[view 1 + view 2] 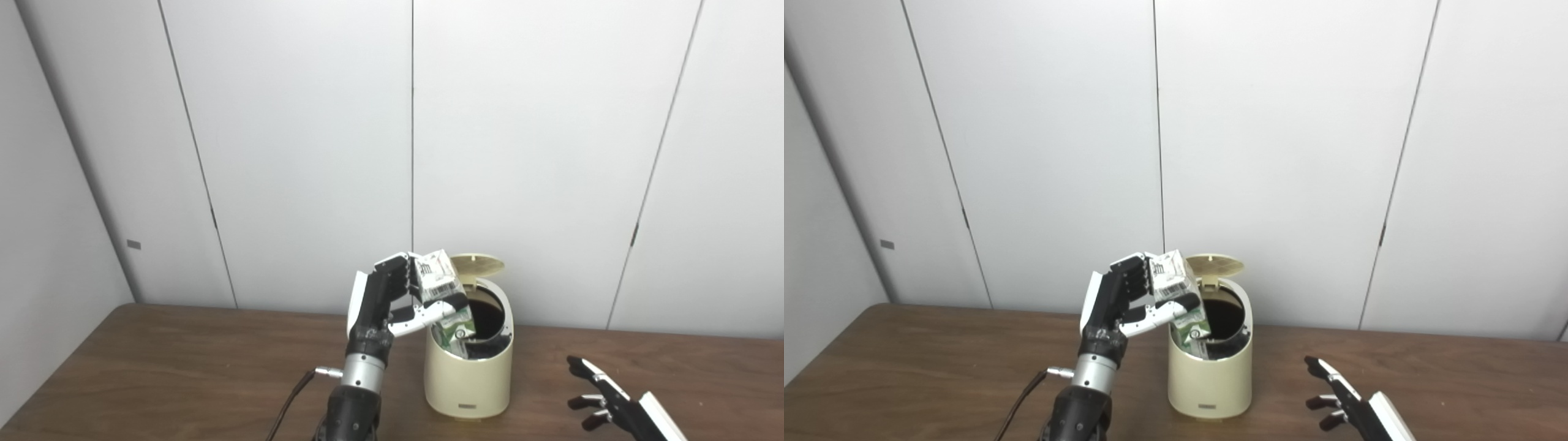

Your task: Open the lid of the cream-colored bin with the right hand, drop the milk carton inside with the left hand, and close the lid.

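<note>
The left arm rises steeply from the table's near edge, its left hand point(392, 300) raised beside the cream-colored bin point(468, 373), fingers point(397, 269) and thumb clamped on the milk carton point(444, 294). The carton tilts, its lower end dipping into the bin's dark mouth. The lid point(478, 264) stands open at the back. The right hand point(603, 392) hovers low near the table's near right corner, fingers apart, holding nothing, well apart from the bin.

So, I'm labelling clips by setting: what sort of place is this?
Probably a bare lab or test room: plain white wall panels, one brown wooden table, and only a cream-colored bin on it.
</note>
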